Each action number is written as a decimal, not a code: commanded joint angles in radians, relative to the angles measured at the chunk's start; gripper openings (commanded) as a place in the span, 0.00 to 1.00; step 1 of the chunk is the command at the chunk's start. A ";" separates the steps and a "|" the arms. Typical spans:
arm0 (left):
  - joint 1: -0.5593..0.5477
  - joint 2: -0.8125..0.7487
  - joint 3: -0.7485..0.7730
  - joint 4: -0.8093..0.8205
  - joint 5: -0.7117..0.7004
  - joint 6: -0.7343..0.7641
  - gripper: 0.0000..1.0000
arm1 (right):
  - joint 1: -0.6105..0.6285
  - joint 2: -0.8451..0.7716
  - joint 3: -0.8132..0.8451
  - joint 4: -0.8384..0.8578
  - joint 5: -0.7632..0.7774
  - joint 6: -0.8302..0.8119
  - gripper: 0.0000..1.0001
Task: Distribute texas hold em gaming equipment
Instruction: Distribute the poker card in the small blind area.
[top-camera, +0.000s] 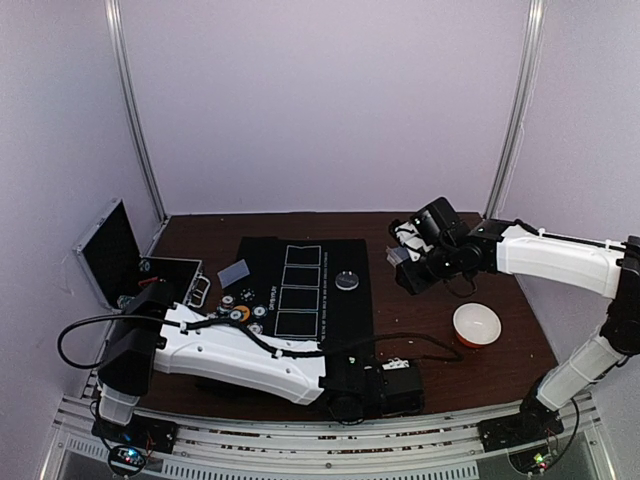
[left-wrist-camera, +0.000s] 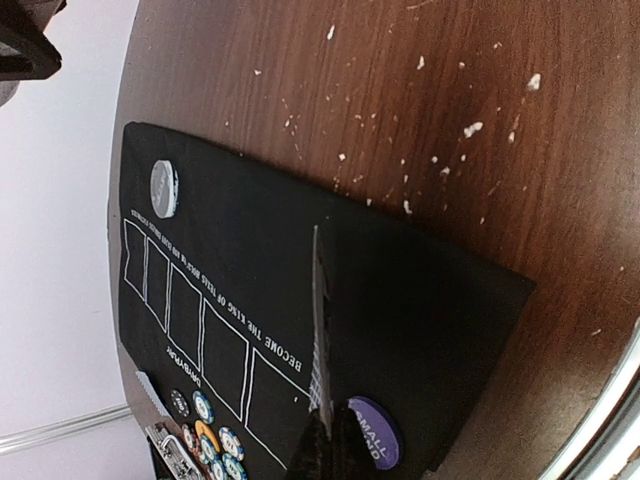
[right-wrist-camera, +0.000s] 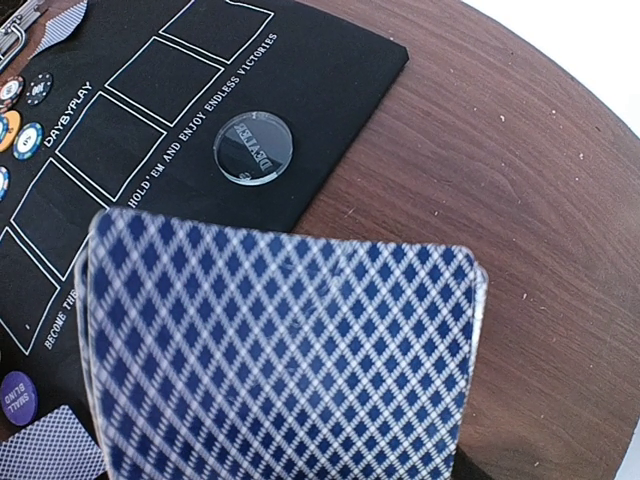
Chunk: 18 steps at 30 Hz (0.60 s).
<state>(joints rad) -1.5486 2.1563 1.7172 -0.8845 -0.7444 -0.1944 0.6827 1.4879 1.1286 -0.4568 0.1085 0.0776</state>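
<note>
On the mat sit 1 dealer disc, 1 purple disc.

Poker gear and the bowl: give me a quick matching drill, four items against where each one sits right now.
Things:
1. clear disc
2. purple disc
3. white bowl
4. blue-backed cards

Places:
A. on bare table wood, right of the black mat
B. in the right gripper
C. on the mat, beside the farther printed boxes
D. on the mat, by its near edge

Pairs: 1-C, 2-D, 3-A, 4-B
</note>
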 joint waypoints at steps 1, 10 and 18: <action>-0.016 0.015 0.022 -0.073 -0.006 -0.050 0.00 | -0.006 -0.050 0.000 -0.022 -0.015 -0.005 0.46; -0.034 0.012 -0.050 0.012 0.137 -0.003 0.00 | -0.006 -0.075 -0.006 -0.047 -0.004 -0.011 0.46; -0.034 -0.026 -0.096 0.055 0.233 0.011 0.25 | -0.006 -0.065 0.014 -0.064 -0.001 -0.021 0.46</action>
<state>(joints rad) -1.5787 2.1674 1.6260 -0.8677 -0.5648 -0.1917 0.6827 1.4342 1.1267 -0.5030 0.0998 0.0727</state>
